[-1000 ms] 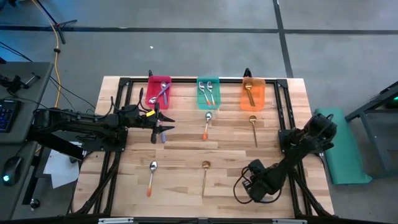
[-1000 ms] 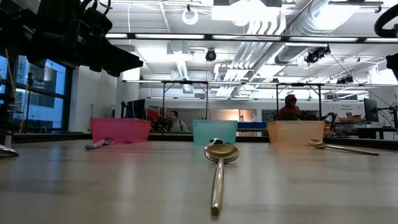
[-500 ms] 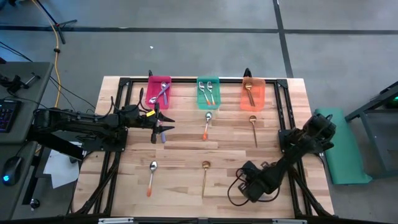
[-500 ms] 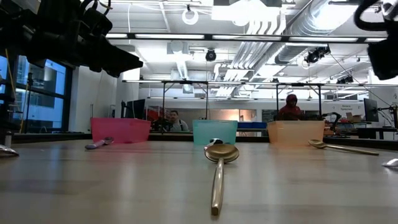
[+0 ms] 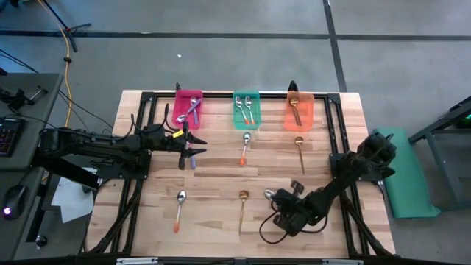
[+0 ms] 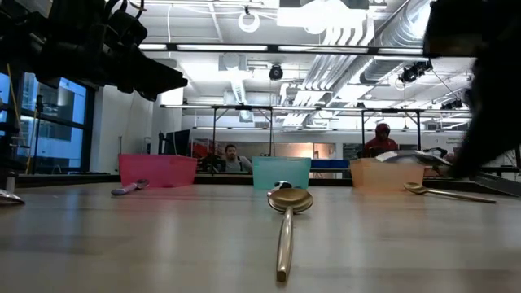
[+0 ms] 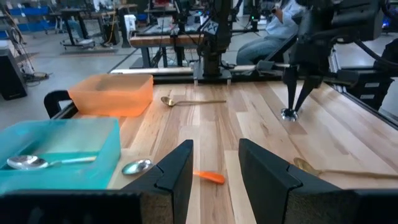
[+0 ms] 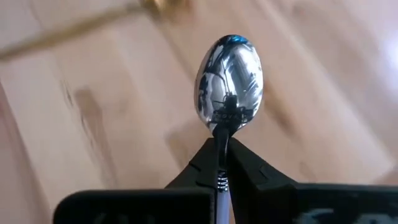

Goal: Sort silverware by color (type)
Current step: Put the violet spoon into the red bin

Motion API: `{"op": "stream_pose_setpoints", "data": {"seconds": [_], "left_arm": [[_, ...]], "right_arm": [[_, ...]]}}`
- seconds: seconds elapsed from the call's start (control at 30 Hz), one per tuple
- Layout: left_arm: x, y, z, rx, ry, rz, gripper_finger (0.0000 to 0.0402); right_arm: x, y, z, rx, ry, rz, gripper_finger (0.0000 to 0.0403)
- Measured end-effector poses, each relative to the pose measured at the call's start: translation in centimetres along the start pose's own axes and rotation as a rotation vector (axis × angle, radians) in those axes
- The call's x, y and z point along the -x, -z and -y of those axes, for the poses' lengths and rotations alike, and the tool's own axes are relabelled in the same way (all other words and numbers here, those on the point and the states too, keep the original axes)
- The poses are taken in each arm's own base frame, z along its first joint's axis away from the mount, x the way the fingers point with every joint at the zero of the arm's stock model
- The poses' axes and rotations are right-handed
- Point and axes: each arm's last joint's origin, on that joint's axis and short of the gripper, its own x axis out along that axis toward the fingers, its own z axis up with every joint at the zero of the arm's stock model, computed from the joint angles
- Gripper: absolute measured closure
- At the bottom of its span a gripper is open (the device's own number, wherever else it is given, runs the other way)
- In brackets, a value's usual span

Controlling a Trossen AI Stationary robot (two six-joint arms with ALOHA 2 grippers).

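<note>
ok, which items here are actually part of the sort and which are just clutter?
Job:
- silver spoon held in the right gripper, jaws shut on it
- orange-handled spoons and gold spoons loose on the table
- red bin, teal bin, orange bin, with spoons already in them

Lying about:
- green mat beside the table
- papers

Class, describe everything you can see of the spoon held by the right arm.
The spoon has a shiny silver oval bowl that mirrors its surroundings. Its neck is pinched between the dark fingers of the right gripper, with the pale purple handle showing between them. It is lifted off the wooden table, at the front right, near a gold spoon.
</note>
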Motion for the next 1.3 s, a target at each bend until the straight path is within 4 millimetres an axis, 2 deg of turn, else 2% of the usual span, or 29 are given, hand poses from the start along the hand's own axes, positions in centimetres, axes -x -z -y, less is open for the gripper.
{"op": "stream_pose_setpoints", "data": {"seconds": [0.27,0.53,0.63,0.9,1.13,1.3], "left_arm": [[-0.1,0.0,0.3,-0.024,0.021,0.005,0.0280],[-0.4,0.2,0.7,-0.051,0.046,-0.005,0.0280],[-0.4,0.2,0.7,-0.065,0.046,-0.001,0.0280],[-0.2,-0.1,0.7,-0.080,0.043,0.020,0.0280],[0.1,-0.7,0.7,-0.095,0.038,0.061,0.0280],[-0.1,-0.3,0.8,-0.085,0.047,0.034,0.0280]], "right_arm": [[-1.1,-2.9,-0.1,0.140,0.016,0.202,0.0403],[-3.0,-7.8,0.9,0.304,0.010,0.311,0.0403],[-3.9,-10.0,1.6,0.385,-0.049,0.355,0.0403],[-6.2,-15.5,5.9,0.542,-0.213,0.567,0.0403],[-6.2,-20.2,9.9,0.573,-0.418,0.821,0.0403],[-5.8,-21.9,11.8,0.585,-0.504,0.940,0.0402]]}}
